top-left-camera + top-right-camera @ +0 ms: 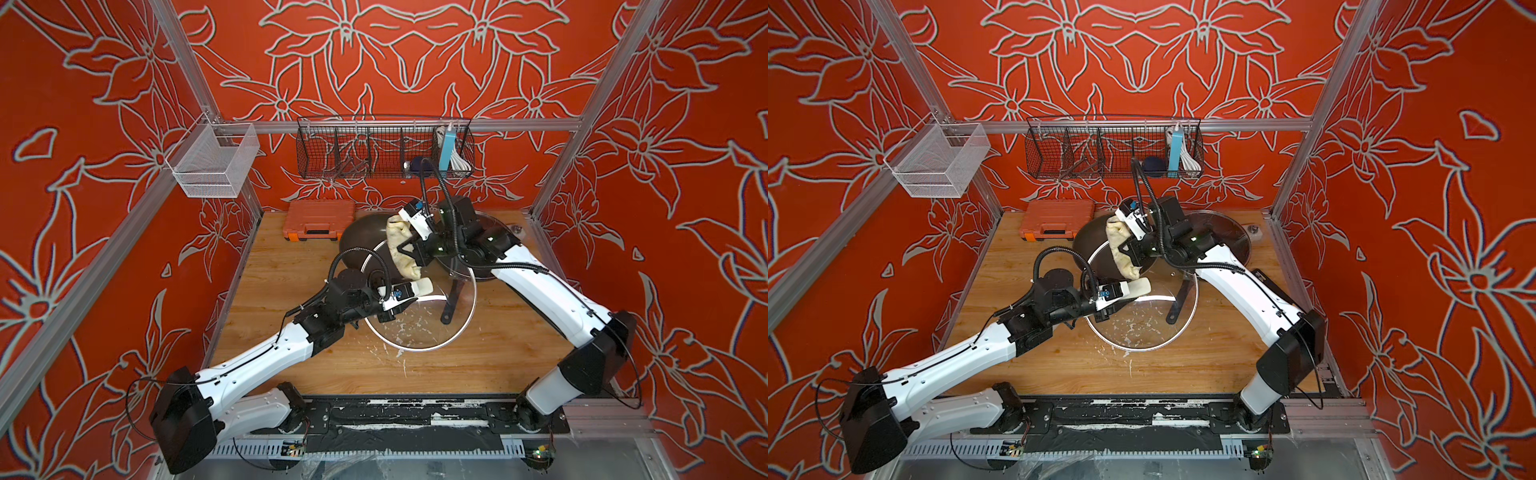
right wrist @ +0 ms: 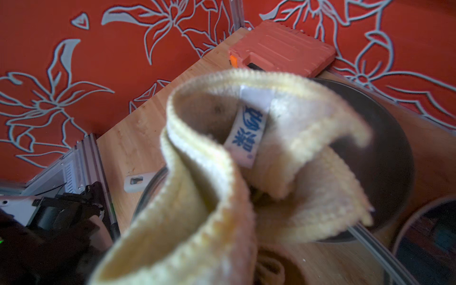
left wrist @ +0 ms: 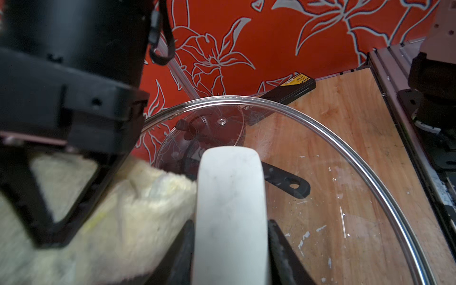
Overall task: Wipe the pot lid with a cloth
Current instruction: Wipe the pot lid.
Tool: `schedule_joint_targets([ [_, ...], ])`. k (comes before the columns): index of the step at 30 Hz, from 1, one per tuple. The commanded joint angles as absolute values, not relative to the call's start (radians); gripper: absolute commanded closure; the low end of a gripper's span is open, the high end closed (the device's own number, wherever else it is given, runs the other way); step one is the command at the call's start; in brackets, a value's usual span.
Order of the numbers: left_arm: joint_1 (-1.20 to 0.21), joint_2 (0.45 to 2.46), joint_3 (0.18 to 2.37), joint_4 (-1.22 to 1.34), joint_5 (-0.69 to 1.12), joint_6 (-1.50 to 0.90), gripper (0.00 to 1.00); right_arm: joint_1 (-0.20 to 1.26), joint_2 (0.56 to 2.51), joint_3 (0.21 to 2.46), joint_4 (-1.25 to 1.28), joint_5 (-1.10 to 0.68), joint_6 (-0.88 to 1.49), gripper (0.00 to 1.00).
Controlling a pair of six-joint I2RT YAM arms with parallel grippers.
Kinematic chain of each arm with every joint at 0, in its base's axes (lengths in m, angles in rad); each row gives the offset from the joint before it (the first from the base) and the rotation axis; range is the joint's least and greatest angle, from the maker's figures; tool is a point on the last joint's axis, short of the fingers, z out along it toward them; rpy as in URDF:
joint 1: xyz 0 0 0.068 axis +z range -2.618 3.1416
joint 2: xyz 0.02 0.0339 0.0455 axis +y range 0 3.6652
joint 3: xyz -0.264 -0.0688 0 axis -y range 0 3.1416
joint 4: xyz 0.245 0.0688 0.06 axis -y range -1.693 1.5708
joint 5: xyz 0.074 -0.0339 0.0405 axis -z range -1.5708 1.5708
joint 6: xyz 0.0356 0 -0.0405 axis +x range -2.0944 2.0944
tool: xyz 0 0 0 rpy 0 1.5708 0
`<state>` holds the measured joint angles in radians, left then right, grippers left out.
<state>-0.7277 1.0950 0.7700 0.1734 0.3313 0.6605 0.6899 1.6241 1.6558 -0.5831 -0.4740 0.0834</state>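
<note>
A clear glass pot lid (image 1: 419, 332) (image 1: 1142, 332) with a metal rim is held tilted above the table's middle. My left gripper (image 1: 399, 300) (image 1: 1113, 300) (image 3: 230, 266) is shut on its white handle (image 1: 422, 286) (image 3: 230, 209). White smears spot the table under the lid's glass (image 3: 320, 197). My right gripper (image 1: 409, 249) (image 1: 1127, 251) is shut on a cream cloth (image 1: 398, 237) (image 1: 1116, 237) (image 2: 197, 197) at the lid's far edge. The cloth (image 3: 138, 217) hangs beside the handle. In the right wrist view it hides the fingertips.
A dark round bowl (image 1: 361, 237) sits behind the lid. A pan with its own glass lid (image 1: 498, 226) stands back right, its black handle (image 1: 452, 301) reaching under the held lid. An orange case (image 1: 320, 220) lies back left. Wire baskets (image 1: 386, 153) (image 1: 212, 162) hang above.
</note>
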Motion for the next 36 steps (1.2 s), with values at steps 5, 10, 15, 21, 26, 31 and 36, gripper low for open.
schedule_joint_targets([
  [5,-0.735,0.998,0.813,0.447,0.379,0.786,1.0,0.729,1.663,1.704,-0.616,-0.49,0.072,1.0],
  [10,-0.735,1.001,0.806,0.471,0.36,0.753,1.0,0.693,1.607,1.661,-0.598,-0.392,0.105,1.0],
  [15,-0.74,1.006,0.795,0.508,0.326,0.731,1.0,0.623,1.517,1.574,-0.569,-0.366,0.141,1.0],
  [21,-0.742,1.01,0.801,0.552,0.249,0.606,1.0,0.523,1.386,1.434,-0.563,-0.346,0.172,1.0],
  [26,-0.744,1.02,0.828,0.542,0.21,0.51,1.0,0.454,1.281,1.315,-0.575,-0.327,0.204,1.0],
  [31,-0.745,1.035,0.854,0.528,0.17,0.437,1.0,0.443,1.197,1.248,-0.606,-0.328,0.192,1.0],
  [36,-0.744,1.054,0.897,0.486,0.099,0.333,1.0,0.449,1.141,1.195,-0.627,-0.414,0.135,1.0],
])
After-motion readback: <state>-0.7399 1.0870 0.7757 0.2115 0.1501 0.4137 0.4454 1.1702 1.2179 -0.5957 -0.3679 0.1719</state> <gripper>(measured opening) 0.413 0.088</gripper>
